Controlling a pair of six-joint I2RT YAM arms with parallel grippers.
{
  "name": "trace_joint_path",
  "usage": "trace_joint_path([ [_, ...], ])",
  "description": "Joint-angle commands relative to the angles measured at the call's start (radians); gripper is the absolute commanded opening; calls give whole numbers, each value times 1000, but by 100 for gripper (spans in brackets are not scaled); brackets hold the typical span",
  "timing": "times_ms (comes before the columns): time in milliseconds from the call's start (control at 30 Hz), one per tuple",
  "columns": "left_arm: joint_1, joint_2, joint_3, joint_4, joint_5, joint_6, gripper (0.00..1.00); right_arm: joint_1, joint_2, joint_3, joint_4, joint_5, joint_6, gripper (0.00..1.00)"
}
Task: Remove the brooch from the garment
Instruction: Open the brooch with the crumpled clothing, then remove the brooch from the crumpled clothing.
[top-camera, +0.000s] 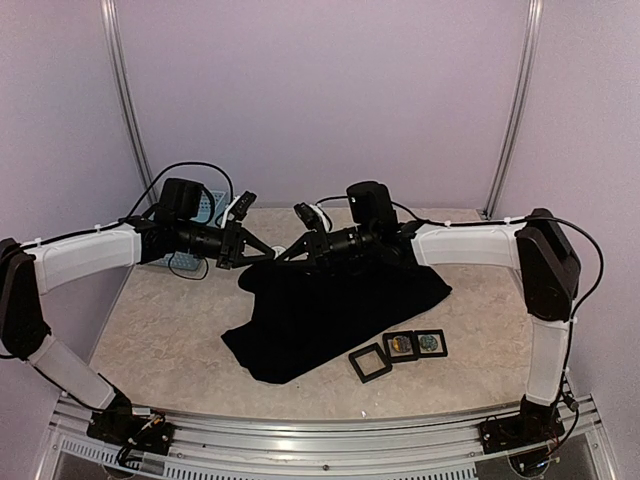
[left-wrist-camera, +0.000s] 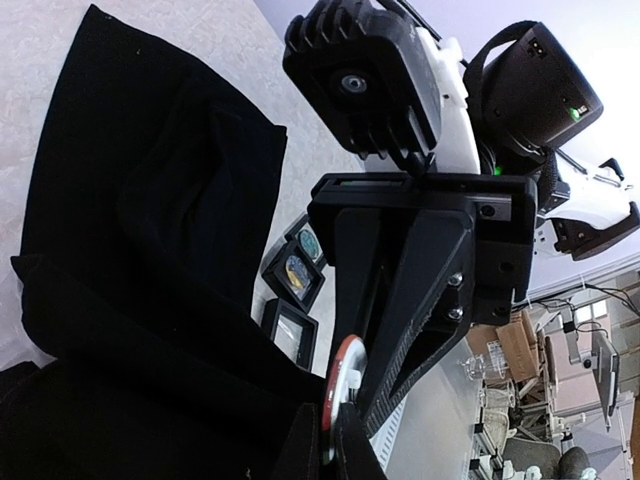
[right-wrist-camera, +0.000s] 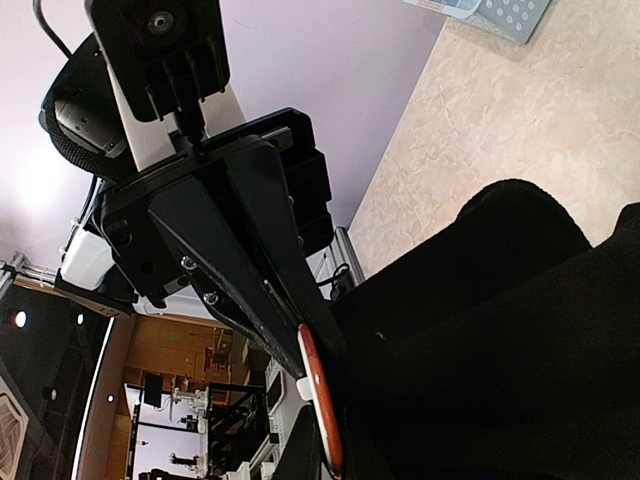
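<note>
Brooch (left-wrist-camera: 345, 385) is seen edge-on, rim in line with the fingers, and it's pinched by the left jaws and right jaws, both clenched, at the far-left corner of the garment (top-camera: 330, 310). That's spread diagonally on a beige marbled counter (top-camera: 160, 330), lilac walls (top-camera: 320, 100) behind.

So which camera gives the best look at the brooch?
Left wrist: the brooch shows part of its round face, red rim around white. Right wrist shows only its thin orange-red edge. From the top camera I can't make it out.
</note>
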Motion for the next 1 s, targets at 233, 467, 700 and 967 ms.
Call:
trace_joint_path([
  [233, -144, -17, 223, -233, 142, 268, 0, -43, 135, -42, -47, 171, 160, 0],
  [467, -154, 13, 254, -309, 134, 318, 0, -42, 153, -7, -50, 169, 146, 0],
  [700, -28, 8, 109, -102, 217, 131, 0, -43, 114, 35, -117, 189, -12, 0],
  [967, 53, 33, 76, -134, 262, 156, 0, -43, -22, 27, 66, 47, -197, 37],
])
